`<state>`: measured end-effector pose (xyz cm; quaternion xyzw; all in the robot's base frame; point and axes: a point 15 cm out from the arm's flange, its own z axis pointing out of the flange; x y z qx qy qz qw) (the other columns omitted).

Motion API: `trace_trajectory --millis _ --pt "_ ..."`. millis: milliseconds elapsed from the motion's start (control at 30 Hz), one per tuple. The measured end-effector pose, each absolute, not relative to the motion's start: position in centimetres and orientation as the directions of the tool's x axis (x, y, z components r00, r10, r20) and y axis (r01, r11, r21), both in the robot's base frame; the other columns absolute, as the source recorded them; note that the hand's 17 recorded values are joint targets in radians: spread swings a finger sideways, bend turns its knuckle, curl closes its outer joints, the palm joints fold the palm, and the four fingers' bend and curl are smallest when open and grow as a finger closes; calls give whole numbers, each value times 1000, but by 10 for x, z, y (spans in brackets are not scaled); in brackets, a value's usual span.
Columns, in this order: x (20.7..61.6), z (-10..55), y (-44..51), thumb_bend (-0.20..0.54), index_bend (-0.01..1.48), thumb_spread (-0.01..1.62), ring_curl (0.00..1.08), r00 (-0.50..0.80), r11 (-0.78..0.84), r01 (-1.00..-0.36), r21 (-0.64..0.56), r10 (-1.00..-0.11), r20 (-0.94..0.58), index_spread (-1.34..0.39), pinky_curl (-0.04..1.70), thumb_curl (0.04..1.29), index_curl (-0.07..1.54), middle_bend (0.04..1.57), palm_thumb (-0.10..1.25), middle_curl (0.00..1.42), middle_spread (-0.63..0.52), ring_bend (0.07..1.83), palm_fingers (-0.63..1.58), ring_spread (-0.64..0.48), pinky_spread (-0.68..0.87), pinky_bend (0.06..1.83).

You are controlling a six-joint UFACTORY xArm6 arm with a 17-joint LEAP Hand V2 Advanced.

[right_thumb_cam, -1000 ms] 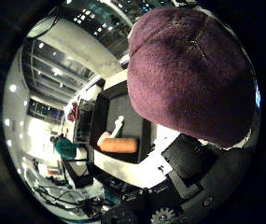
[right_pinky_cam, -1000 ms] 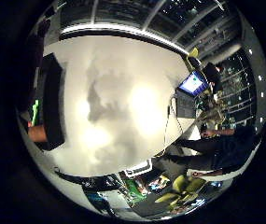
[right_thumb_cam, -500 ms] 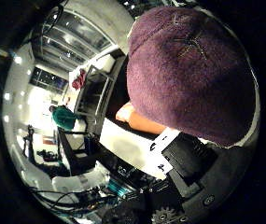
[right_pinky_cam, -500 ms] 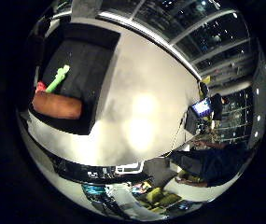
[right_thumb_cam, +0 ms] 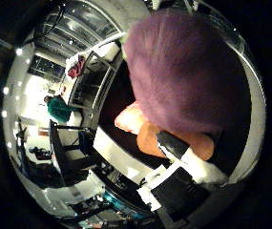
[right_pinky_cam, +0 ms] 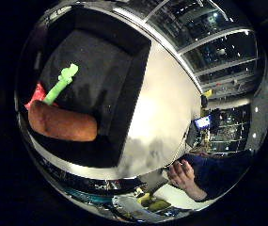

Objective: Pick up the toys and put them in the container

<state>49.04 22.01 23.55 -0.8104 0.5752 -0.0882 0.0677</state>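
Purple plush toy close to palm; brown toy, green toy in black container

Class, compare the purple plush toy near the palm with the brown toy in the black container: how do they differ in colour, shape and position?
The purple plush toy is rounded and purple; the brown toy is elongated and orange-brown. The purple plush toy fills much of the thumb side view, so it is close to the palm; the brown toy lies in the black container beside a green toy. Both look soft.
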Motion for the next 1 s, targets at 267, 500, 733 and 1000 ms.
trace_trajectory --millis 267,500,733,1000 --pt "458 295 198 -24 160 982 224 332 -342 -919 -197 -940 81 -480 279 369 255 195 779 322 175 365 -13 260 480 665" --pt "411 338 179 -23 194 979 214 309 -317 -935 -161 -948 68 -476 254 371 301 181 780 310 193 290 -1 264 469 543" --pt "388 375 171 -25 253 971 209 301 -305 -931 -202 -952 49 -471 253 371 345 166 787 281 192 217 48 267 461 461" --pt "368 404 153 -25 265 972 213 293 -297 -927 -231 -955 52 -467 263 369 361 166 790 258 190 190 65 268 463 422"
